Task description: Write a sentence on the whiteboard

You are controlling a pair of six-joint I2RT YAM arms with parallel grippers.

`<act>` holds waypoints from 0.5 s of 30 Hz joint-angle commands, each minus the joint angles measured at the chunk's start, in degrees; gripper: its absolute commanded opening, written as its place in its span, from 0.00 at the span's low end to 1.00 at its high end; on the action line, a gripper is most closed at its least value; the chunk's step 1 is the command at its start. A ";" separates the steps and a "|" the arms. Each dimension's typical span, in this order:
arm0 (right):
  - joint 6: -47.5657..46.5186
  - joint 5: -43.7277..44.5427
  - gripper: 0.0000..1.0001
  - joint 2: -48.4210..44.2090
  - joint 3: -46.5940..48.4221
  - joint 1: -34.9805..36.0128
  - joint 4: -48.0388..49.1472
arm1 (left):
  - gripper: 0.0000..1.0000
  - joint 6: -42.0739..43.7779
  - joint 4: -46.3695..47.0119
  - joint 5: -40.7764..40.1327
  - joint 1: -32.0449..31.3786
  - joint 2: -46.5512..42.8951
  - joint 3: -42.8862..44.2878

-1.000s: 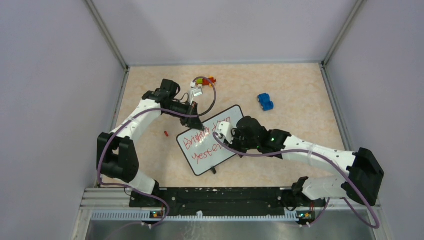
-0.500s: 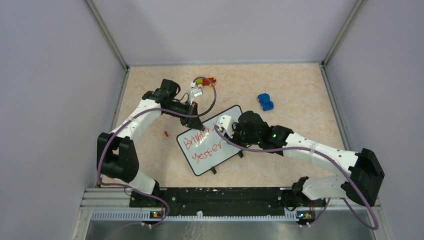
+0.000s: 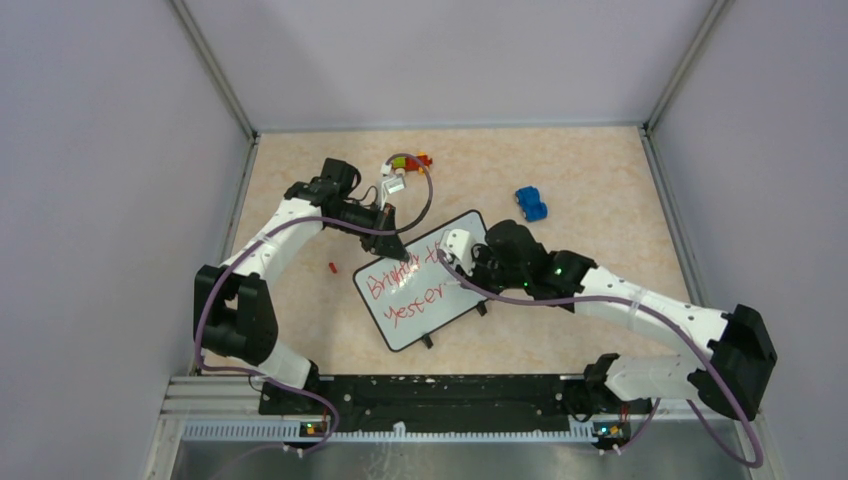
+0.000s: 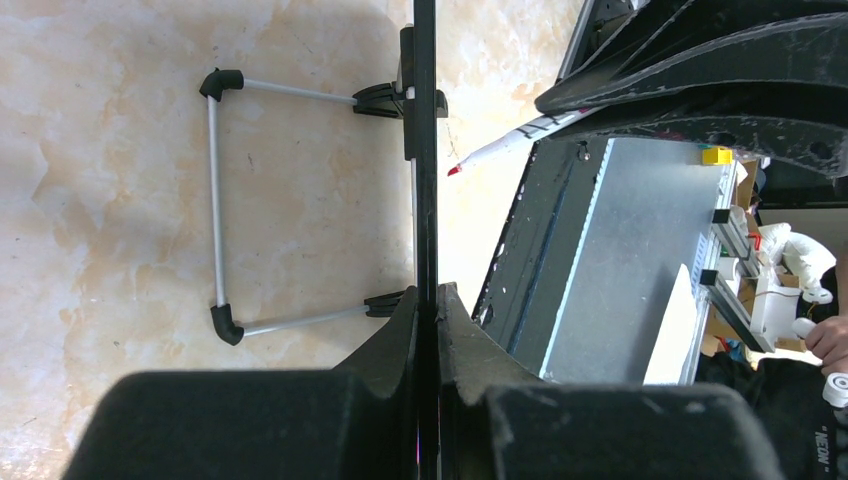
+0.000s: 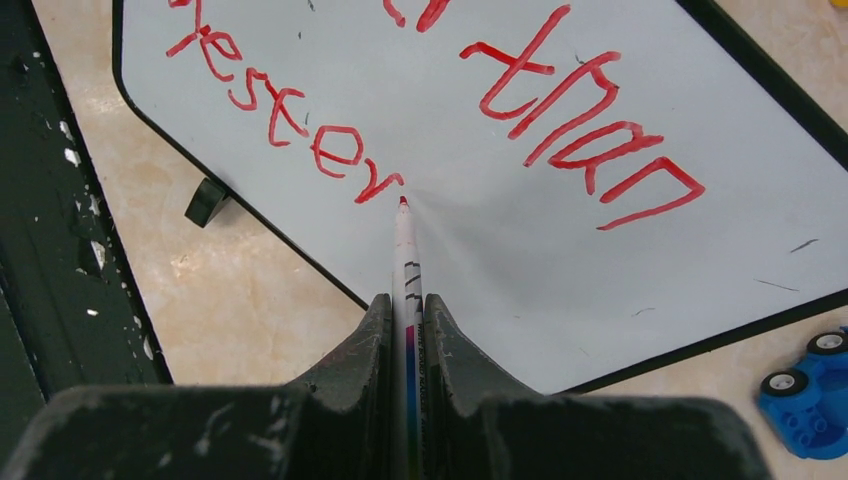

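Small white rectangular whiteboard with thin dark frame [image 3: 425, 325], centre of the top view, tilted. Red handwritten sentence [image 5: 560, 110]: first line ends "than", second reads "yester" (by judgement, "day" is left to write). Left gripper [image 4: 425, 292] is pinched tight on the board's upper-left edge. Right gripper [image 5: 405, 300] is closed on a thin white red-tipped marker [image 5: 406, 245], its tip just after the last letter.

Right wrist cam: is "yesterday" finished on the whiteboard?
No, the red handwritten sentence on the small white whiteboard stops at "yester", thin white marker poised just beyond.
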 commanded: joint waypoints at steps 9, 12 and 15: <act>-0.13 2.43 0.00 -1.21 -0.43 -1.68 1.30 | 0.00 0.95 -1.79 -0.59 -0.75 1.62 1.02; -0.02 2.90 0.00 -0.52 -0.46 -1.76 1.87 | 0.00 0.94 -1.56 -0.69 -0.82 1.38 0.73; 0.14 3.29 0.00 0.10 -0.40 -1.73 2.50 | 0.00 0.94 -1.59 -0.68 -0.82 1.48 0.75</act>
